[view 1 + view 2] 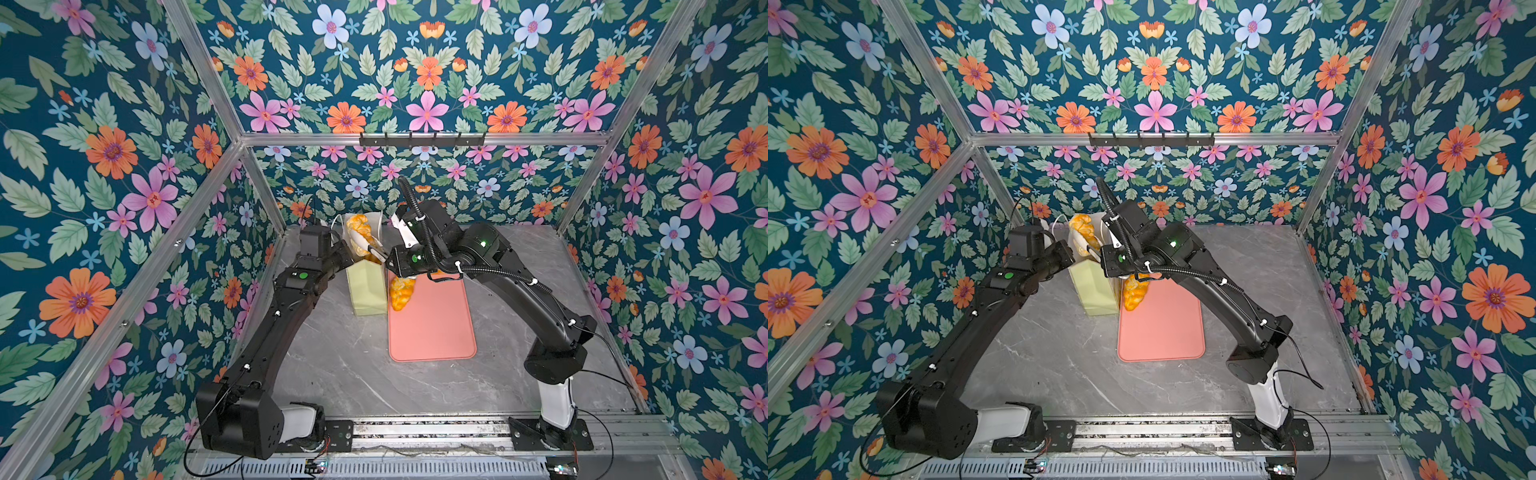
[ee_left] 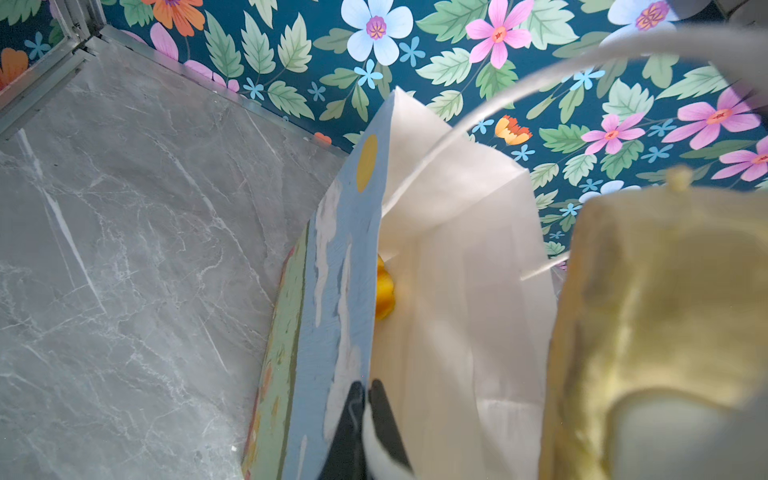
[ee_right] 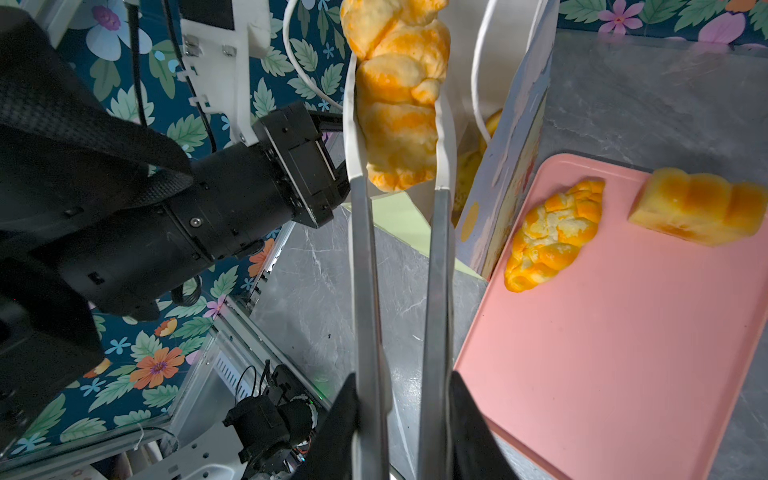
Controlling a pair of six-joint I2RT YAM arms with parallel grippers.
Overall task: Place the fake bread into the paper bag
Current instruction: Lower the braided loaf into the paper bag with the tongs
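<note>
Left gripper (image 2: 366, 395) clamped on rim of paper bag (image 1: 368, 291), upright on tabletop (image 1: 332, 361) at 10 o'clock of pink tray (image 1: 432, 328). Right gripper (image 3: 405, 399) closed on tongs (image 3: 361, 270) pinching braided loaf (image 3: 399, 104) at bag mouth. Twisted pastry (image 3: 552, 237), square loaf (image 3: 698, 208) on tray.

Pale green bag (image 1: 368, 291) upright at far centre, mouth open, white inside, orange piece (image 2: 384, 291) within, braided loaf (image 1: 359, 230) on end above its mouth, flaky pastry (image 1: 401, 293) lying just right of bag, ridged loaf (image 3: 702, 212) right of that.

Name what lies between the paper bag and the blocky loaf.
A braided bun on the pink tray, seen in the right wrist view.
</note>
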